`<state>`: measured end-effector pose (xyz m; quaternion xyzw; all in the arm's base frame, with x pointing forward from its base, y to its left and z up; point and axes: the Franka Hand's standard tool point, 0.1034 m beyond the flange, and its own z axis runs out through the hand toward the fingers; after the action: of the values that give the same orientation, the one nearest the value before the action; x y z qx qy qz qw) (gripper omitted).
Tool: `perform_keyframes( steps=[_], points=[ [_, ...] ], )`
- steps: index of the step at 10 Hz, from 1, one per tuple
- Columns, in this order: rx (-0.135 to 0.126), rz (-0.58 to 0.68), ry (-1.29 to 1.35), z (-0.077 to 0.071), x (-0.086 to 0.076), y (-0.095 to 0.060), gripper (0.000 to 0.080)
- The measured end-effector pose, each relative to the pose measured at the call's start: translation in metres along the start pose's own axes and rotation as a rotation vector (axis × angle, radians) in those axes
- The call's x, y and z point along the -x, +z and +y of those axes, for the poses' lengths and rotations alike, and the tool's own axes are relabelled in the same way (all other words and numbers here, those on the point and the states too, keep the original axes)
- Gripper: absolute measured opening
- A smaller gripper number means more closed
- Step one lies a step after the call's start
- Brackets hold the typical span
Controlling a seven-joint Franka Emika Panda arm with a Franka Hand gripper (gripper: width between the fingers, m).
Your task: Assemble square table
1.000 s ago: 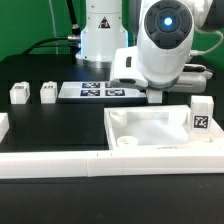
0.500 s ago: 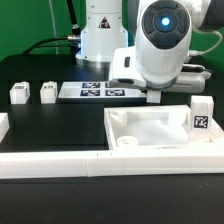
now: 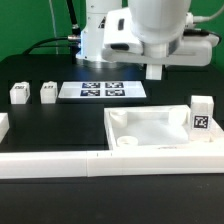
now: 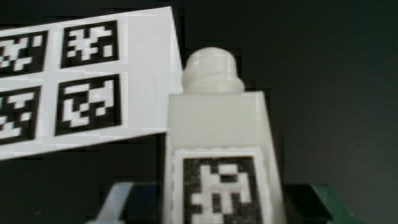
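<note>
The end effector [image 3: 157,71] hangs in the air over the far part of the black surface [image 3: 60,125]. Its jaws are drawn in to a narrow gap and clamped on a white block leg [image 4: 214,125]. In the wrist view the dark fingers [image 4: 128,200] press against both sides of this gripped leg, which fills the space between them. The leg's visible face carries a black-and-white tag [image 4: 217,185], and a rounded, ribbed peg [image 4: 212,70] sticks out of its free end. In the exterior view the arm hides most of this leg.

Beyond the peg, the marker board [image 4: 71,70] lies flat on the surface, apart from the gripped leg. In the exterior view it lies near the far edge, toward the exterior view's left of the end effector.

The square top [image 3: 160,128] lies flat with its rim up, in the near part of the surface on the exterior view's right. A round socket [image 3: 127,142] shows in its near corner on the exterior view's left. A standing leg [image 3: 201,114] is upright at the top's near corner on the exterior view's right, its tag facing the camera.

One loose leg [image 3: 18,93] and another loose leg [image 3: 47,92] sit side by side without touching. They are near the surface's edge on the exterior view's left, just beside the marker board.

A long white rail [image 3: 50,163] runs along the surface's near edge, just in front of the square top.
</note>
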<state>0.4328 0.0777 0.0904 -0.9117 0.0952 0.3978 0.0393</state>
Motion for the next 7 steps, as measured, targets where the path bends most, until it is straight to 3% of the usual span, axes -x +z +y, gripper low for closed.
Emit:
perform_keyframes(
  steps=[1, 2, 4, 7],
  points=[
    [-0.01, 0.037, 0.004, 0.002, 0.003, -0.02, 0.0288],
    [0.022, 0.076, 0.016, 0.01, 0.008, -0.036, 0.0288],
    [0.013, 0.189, 0.003, 0.005, 0.0, -0.036, 0.0288],
    [-0.02, 0.44, -0.021, -0.001, -0.01, -0.047, 0.0288]
  ],
)
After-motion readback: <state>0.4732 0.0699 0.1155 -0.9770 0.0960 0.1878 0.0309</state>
